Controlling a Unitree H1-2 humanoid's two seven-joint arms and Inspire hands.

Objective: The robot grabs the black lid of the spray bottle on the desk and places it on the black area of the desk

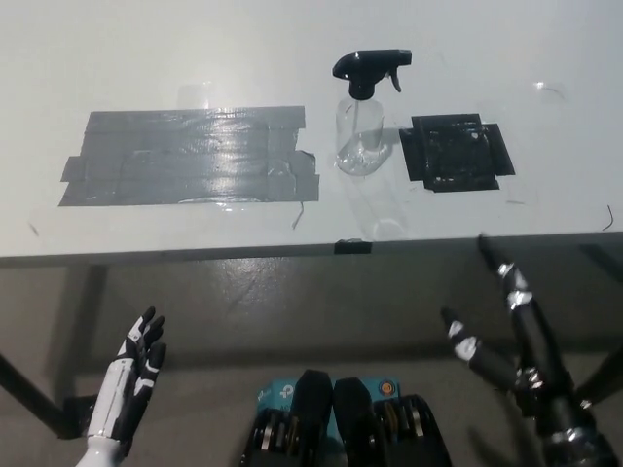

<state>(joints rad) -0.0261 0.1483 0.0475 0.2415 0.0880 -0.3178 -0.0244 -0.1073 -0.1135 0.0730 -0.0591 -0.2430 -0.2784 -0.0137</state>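
Your right hand (506,326) is reaching up below the surface (195,58) edge, fingers (496,263) spread wide, holding nothing. Your left hand (131,375) is resting low, fingers apart. The spray bottle (360,122) is standing beside the black area (456,151), black lid (368,68) on.

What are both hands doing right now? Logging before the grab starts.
White left hand: open, holding nothing, below the desk edge.
Black right hand: open, holding nothing.

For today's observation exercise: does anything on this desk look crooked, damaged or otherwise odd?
The grey tape patch is ragged: uneven strips, with loose ends curling at its right edge. The black patch is also roughly cut. The spray bottle stands upright between them, lid on; nothing is spilled.
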